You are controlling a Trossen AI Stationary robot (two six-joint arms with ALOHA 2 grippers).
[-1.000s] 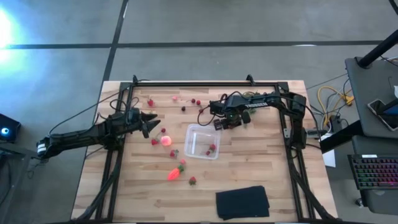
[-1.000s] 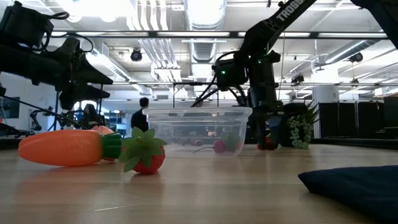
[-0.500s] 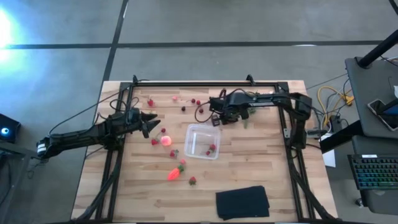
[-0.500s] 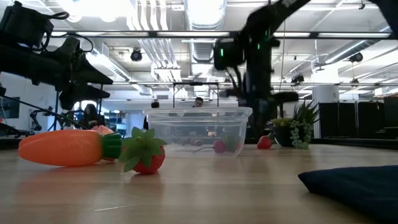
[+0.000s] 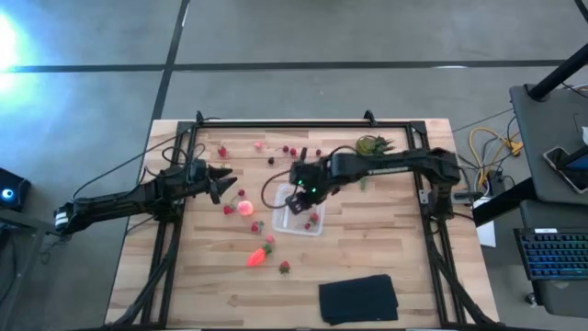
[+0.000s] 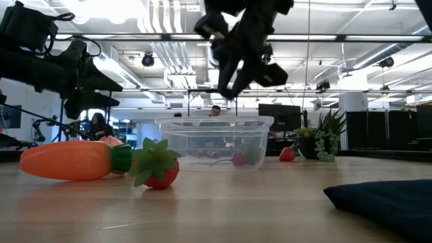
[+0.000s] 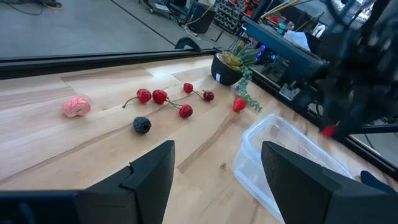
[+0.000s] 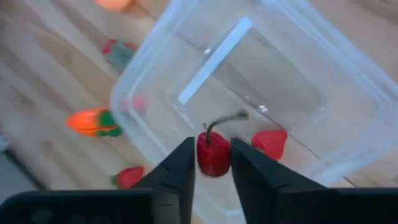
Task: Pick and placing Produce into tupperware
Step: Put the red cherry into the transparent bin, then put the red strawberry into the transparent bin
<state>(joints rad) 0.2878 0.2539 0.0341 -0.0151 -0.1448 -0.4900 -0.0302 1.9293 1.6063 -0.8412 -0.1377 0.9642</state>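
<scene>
right gripper (image 8: 212,163): above the tupperware (image 5: 299,208) at frame centre of the high view, fingers pinching a red cherry (image 8: 213,154) with a curved stem
left gripper (image 7: 214,180): waits at left, jaws spread, holding nothing
strawberry (image 8: 270,142): inside the tupperware, blurred through the plastic
carrot (image 6: 71,160): lower left of the low view, its far end partly hiding a pink fruit
</scene>
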